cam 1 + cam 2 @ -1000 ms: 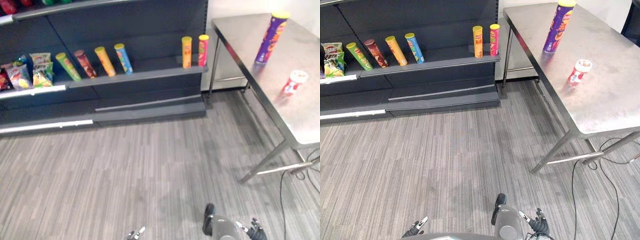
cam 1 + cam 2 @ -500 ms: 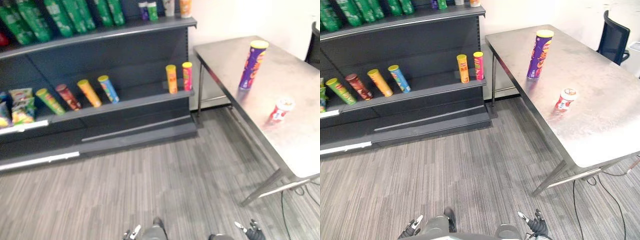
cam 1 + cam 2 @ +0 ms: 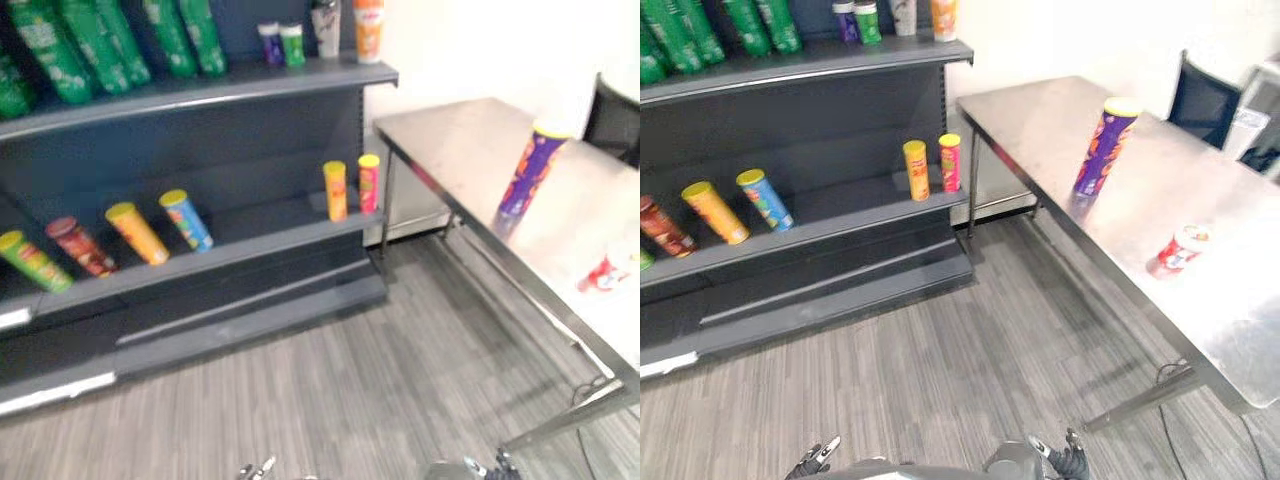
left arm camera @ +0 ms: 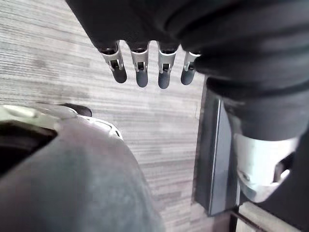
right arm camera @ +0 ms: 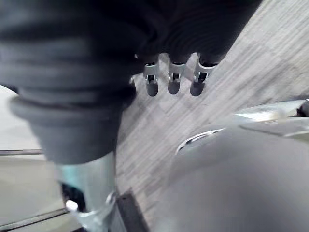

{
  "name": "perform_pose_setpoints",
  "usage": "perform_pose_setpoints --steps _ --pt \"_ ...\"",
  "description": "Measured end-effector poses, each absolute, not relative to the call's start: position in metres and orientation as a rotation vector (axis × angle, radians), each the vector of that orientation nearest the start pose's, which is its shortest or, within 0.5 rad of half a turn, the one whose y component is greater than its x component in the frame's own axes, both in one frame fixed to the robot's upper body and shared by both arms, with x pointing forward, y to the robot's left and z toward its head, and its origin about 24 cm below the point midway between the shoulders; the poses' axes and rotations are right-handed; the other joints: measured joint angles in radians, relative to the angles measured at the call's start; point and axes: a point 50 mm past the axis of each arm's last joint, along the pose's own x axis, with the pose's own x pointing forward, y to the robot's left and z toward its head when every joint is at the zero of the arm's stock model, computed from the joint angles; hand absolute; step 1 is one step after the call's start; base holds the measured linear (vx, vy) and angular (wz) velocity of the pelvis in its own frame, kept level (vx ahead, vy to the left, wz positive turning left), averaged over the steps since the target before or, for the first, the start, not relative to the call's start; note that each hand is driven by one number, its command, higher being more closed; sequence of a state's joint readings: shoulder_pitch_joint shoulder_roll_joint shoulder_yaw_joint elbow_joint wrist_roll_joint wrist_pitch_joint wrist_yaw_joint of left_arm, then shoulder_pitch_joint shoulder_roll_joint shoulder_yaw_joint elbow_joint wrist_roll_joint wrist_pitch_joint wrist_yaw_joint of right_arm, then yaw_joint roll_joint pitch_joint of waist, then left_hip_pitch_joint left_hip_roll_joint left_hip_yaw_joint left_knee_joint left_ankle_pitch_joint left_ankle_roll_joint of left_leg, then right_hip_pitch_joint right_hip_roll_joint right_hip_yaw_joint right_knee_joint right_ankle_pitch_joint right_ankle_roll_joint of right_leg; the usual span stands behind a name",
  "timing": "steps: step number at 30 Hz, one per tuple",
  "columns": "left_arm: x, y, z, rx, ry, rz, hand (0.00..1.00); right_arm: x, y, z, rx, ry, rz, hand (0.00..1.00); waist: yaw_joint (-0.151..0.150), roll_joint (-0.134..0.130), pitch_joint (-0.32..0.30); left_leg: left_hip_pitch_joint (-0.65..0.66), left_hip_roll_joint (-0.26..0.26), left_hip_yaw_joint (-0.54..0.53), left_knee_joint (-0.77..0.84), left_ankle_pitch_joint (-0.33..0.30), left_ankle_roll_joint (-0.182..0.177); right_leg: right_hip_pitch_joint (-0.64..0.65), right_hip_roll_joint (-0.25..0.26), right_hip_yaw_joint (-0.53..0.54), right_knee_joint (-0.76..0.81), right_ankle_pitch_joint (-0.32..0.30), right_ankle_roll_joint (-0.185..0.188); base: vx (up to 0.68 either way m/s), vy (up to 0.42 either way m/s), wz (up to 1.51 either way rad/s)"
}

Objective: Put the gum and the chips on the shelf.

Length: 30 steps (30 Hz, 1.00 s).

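Shelf (image 3: 810, 225) stands just beside the table's (image 3: 1040, 120) far end. On the table the chips can (image 3: 1103, 147) stands upright; the gum tub (image 3: 1180, 250) sits toward its near end. Left hand (image 4: 141, 60) and right hand (image 5: 173, 77) hang well apart from the table, fingers straight, empty.

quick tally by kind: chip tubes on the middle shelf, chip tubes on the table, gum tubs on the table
chip tubes on the middle shelf: 6
purple chip tube on the table: 1
gum tub on the table: 1
total: 8
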<state>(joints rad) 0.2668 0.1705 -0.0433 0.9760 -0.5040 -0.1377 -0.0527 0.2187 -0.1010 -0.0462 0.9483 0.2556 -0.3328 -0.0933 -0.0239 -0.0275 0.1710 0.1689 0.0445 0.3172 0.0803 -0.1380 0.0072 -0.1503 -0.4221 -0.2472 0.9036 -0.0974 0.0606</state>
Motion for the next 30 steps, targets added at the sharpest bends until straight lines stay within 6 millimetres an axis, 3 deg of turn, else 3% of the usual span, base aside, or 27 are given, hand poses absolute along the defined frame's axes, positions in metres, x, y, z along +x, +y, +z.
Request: perform_pose_setpoints --steps 2,3,4,5,6,8,11,14,19,21,25,27,28,29,30 --pt "0.044 0.216 -0.159 -0.286 1.049 0.371 0.00 0.093 -0.210 -0.141 0.078 0.777 -0.360 0.00 0.003 0.004 0.001 0.050 0.044 0.078 -0.005 0.014 -0.020 -0.017 0.009 -0.209 -0.044 -0.060 -0.003 0.32 -0.030 -0.86" --pt "0.044 0.216 -0.159 -0.287 1.049 0.371 0.00 0.098 -0.207 -0.139 0.077 0.757 -0.340 0.00 0.005 0.005 0.001 0.066 0.062 0.112 -0.004 0.015 -0.021 -0.012 0.025 -0.291 -0.116 -0.059 -0.004 0.26 -0.068 -1.00" --pt "0.044 0.217 -0.159 -0.287 1.049 0.373 0.00 0.104 -0.202 -0.138 0.076 0.740 -0.313 0.00 0.007 0.003 0.002 0.080 0.070 0.143 -0.008 0.014 -0.021 -0.001 0.042 -0.365 -0.211 -0.048 -0.008 0.23 -0.086 -1.06" --pt "0.044 0.219 -0.158 -0.287 1.043 0.382 0.00 0.110 -0.195 -0.135 0.068 0.721 -0.273 0.00 0.013 -0.011 0.007 0.099 0.062 0.184 -0.014 0.013 -0.023 0.007 0.062 -0.418 -0.355 0.064 -0.028 0.24 -0.120 -1.06" --pt "0.047 0.218 -0.158 -0.294 1.038 0.384 0.00 0.112 -0.193 -0.134 0.067 0.712 -0.258 0.00 0.025 -0.006 0.015 0.117 0.056 0.207 -0.026 0.014 -0.033 0.016 0.076 -0.439 -0.394 0.051 -0.065 0.28 -0.158 -1.04" --pt "0.049 0.209 -0.160 -0.307 1.037 0.361 0.00 0.122 -0.195 -0.131 0.062 0.682 -0.251 0.00 0.018 0.023 0.037 0.129 0.070 0.258 -0.052 0.028 -0.058 0.014 0.117 -0.458 -0.426 0.051 -0.071 0.17 -0.104 -0.65" --pt "0.050 0.204 -0.160 -0.320 1.036 0.358 0.00 0.127 -0.197 -0.129 0.056 0.673 -0.247 0.00 0.005 0.039 0.045 0.153 0.069 0.290 -0.091 0.052 -0.092 0.016 0.127 -0.470 -0.430 0.044 -0.081 0.11 -0.046 -0.12" --pt "0.051 0.203 -0.160 -0.320 1.022 0.355 0.00 0.129 -0.193 -0.129 0.056 0.673 -0.225 0.00 0.010 0.036 0.047 0.169 0.064 0.309 -0.113 0.052 -0.093 0.026 0.132 -0.474 -0.440 0.044 -0.081 -0.01 -0.005 -0.03" --pt "0.055 0.213 -0.157 -0.293 1.006 0.363 0.00 0.127 -0.183 -0.132 0.063 0.698 -0.178 0.00 0.019 -0.001 0.047 0.166 0.035 0.336 -0.113 0.046 -0.102 0.074 0.165 -0.488 -0.605 0.044 -0.080 -0.04 0.022 -0.06" --pt "0.055 0.213 -0.157 -0.294 1.020 0.358 0.00 0.126 -0.184 -0.133 0.063 0.713 -0.183 0.00 0.019 0.000 0.045 0.168 0.038 0.362 -0.106 0.029 -0.111 0.082 0.180 -0.488 -0.629 0.043 -0.079 -0.04 0.026 -0.18" --pt "0.056 0.212 -0.158 -0.274 1.050 0.319 0.00 0.122 -0.188 -0.131 0.069 0.706 -0.228 0.00 -0.004 0.020 0.035 0.132 0.084 0.423 -0.044 -0.092 -0.136 0.023 0.190 -0.481 -0.558 -0.008 -0.097 -0.03 -0.019 -0.25" --pt "0.056 0.212 -0.159 -0.273 1.055 0.307 0.00 0.117 -0.191 -0.131 0.087 0.707 -0.266 0.00 -0.005 0.023 0.027 0.113 0.115 0.454 0.017 -0.140 -0.176 -0.004 0.197 -0.469 -0.510 -0.047 -0.106 0.05 -0.087 -0.43" --pt "0.055 0.207 -0.160 -0.282 1.067 0.300 0.00 0.115 -0.196 -0.130 0.085 0.702 -0.293 0.00 -0.007 0.043 0.014 0.115 0.150 0.491 0.060 -0.156 -0.200 -0.009 0.210 -0.457 -0.485 -0.074 -0.115 0.17 -0.083 -0.69" --pt "0.055 0.208 -0.161 -0.284 1.077 0.293 0.00 0.114 -0.199 -0.131 0.076 0.709 -0.303 0.00 -0.003 0.036 0.006 0.092 0.193 0.492 0.222 -0.150 -0.196 -0.011 0.221 -0.432 -0.474 -0.110 -0.114 0.25 -0.155 -0.79" --pt "0.056 0.209 -0.161 -0.287 1.075 0.292 0.00 0.113 -0.200 -0.132 0.071 0.719 -0.308 0.00 -0.003 0.045 0.007 0.063 0.236 0.482 0.331 -0.142 -0.187 -0.011 0.237 -0.413 -0.482 -0.120 -0.124 0.24 -0.168 -0.93"
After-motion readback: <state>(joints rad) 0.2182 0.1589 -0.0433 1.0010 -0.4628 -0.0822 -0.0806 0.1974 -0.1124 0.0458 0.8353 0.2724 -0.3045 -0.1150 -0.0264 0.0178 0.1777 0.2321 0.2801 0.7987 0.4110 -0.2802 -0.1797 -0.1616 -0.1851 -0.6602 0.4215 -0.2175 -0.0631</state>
